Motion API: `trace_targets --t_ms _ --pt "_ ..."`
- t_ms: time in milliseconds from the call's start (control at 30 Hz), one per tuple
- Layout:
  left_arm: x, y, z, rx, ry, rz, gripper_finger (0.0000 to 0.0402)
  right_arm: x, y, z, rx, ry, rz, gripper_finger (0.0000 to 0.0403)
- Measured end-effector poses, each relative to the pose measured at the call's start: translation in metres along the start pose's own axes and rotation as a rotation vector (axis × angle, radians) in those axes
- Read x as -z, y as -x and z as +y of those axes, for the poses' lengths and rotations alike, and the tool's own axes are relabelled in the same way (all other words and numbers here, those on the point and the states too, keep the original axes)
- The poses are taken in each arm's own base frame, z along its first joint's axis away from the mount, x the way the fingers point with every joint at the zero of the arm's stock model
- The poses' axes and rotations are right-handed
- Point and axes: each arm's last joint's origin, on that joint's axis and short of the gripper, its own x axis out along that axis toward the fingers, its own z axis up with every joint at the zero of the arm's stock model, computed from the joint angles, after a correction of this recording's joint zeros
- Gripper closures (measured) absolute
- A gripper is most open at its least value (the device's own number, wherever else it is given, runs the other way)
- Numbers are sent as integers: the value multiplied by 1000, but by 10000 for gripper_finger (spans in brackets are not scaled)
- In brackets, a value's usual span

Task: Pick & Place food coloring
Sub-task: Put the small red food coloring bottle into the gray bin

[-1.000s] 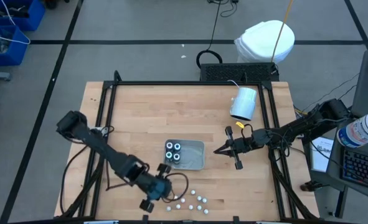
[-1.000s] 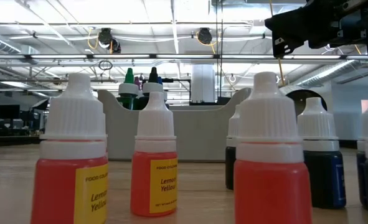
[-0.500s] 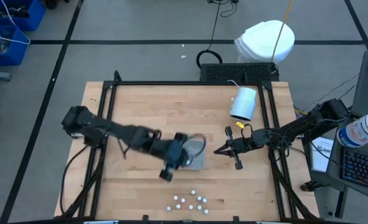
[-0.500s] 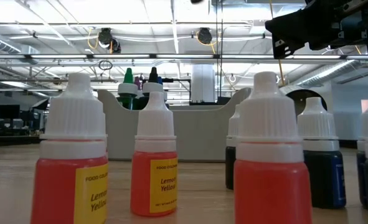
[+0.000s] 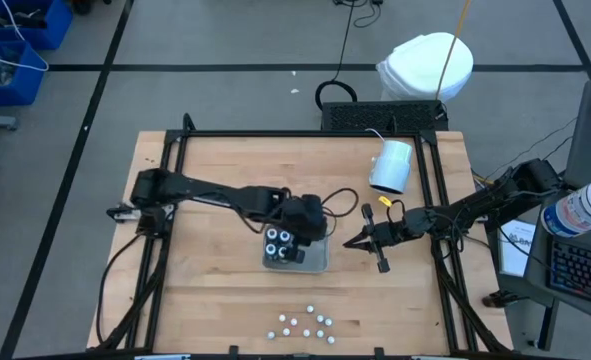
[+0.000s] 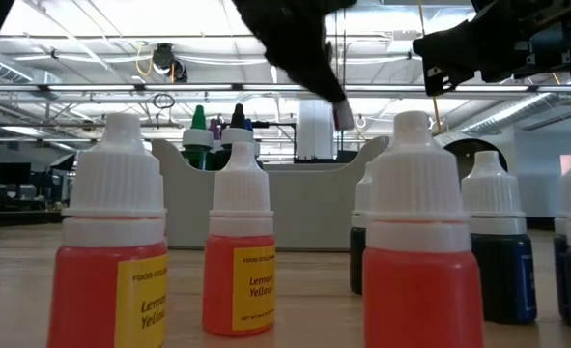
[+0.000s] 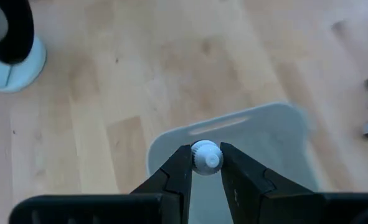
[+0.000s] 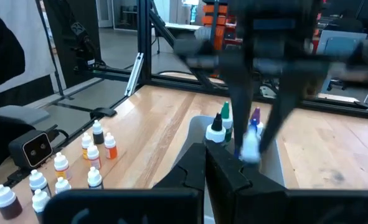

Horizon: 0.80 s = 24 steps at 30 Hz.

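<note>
High view: the left arm reaches from the table's left edge across to the middle. The left gripper (image 5: 305, 228) hangs over the grey tray (image 5: 318, 260), at its upper right part. Four food coloring bottles (image 5: 284, 243) stand upright in the tray's left half, packed two by two, caps up. In the left wrist view the left gripper's fingers (image 7: 179, 172) pinch one more bottle, the held bottle (image 7: 206, 156), by its white cap, one finger on each side, with the tray (image 7: 277, 134) directly beneath. Below the tray, near the table's front edge, the loose bottles (image 5: 305, 322) sit in a cluster on the wood, well apart from the tray.

Right of the tray, the right gripper (image 5: 355, 241) hovers just beside the tray's right edge, tips pointing toward it. In the right wrist view its fingers (image 8: 224, 171) lie pressed together with nothing between them. Behind the right arm, a white cup (image 5: 392, 166) lies tipped on its side near the table's back right corner. A white bin (image 5: 427, 66) stands on the floor beyond the table.

Low view: red bottles labelled "Lemon Yellow" (image 6: 239, 251) and dark bottles (image 6: 498, 242) stand upright in the foreground; the tray's grey wall (image 6: 295, 208) is behind them, with coloured tips showing above its rim.
</note>
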Motion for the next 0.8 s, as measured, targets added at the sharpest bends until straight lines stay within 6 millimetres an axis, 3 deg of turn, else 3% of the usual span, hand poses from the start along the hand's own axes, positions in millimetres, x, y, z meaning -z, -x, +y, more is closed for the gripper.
trace_targets --t_ms 433,600,800 --pt "19 -60 -2 -59 3 110 323 0 0 0 0 0 1 399" --pt "23 -73 -3 -57 10 124 323 0 0 0 0 0 1 399" --pt "23 -74 -3 -59 15 117 323 0 0 0 0 0 1 399"
